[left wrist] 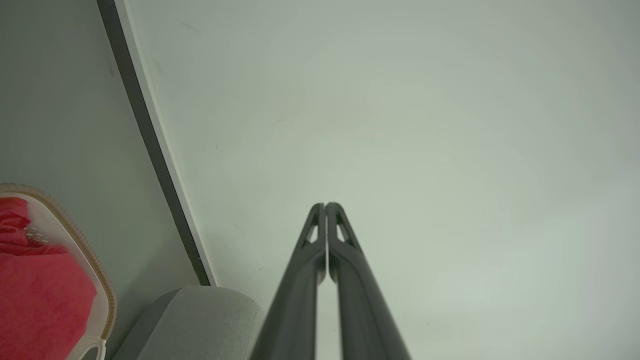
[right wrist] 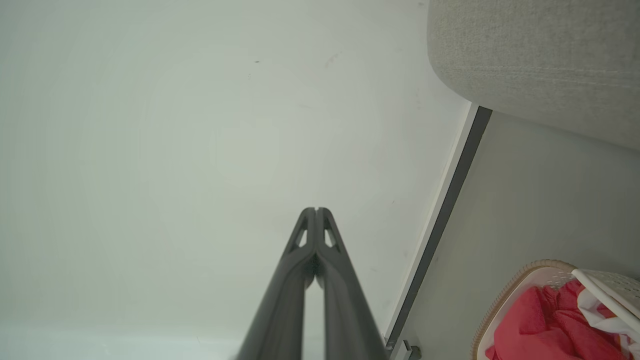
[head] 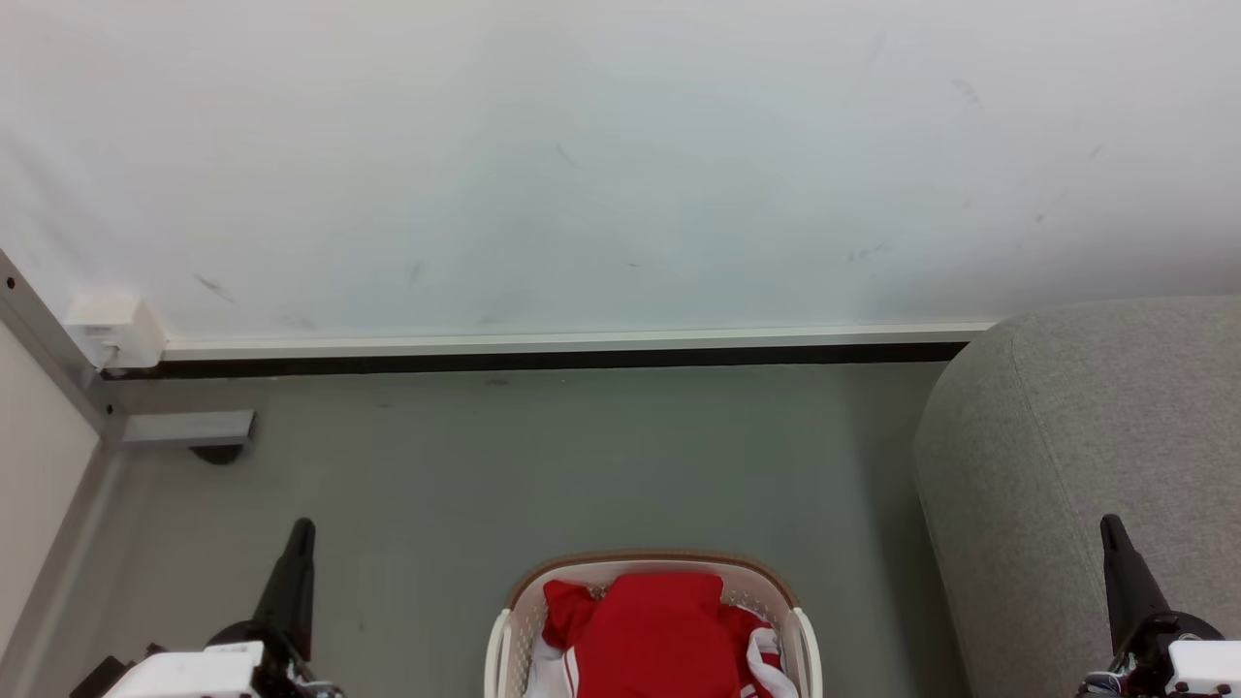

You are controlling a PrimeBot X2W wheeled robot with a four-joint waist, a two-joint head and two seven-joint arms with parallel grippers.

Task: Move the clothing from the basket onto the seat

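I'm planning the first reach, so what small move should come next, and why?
Probably open the right gripper and lower it toward the clothing. The red pile lies in the basket, the seat stands on that same side, and both it and the left gripper hang shut, apart from the fabric.

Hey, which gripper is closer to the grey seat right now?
Right. The right gripper shows against the seat in the head view; the left gripper is beyond the basket, on its far side from the seat.
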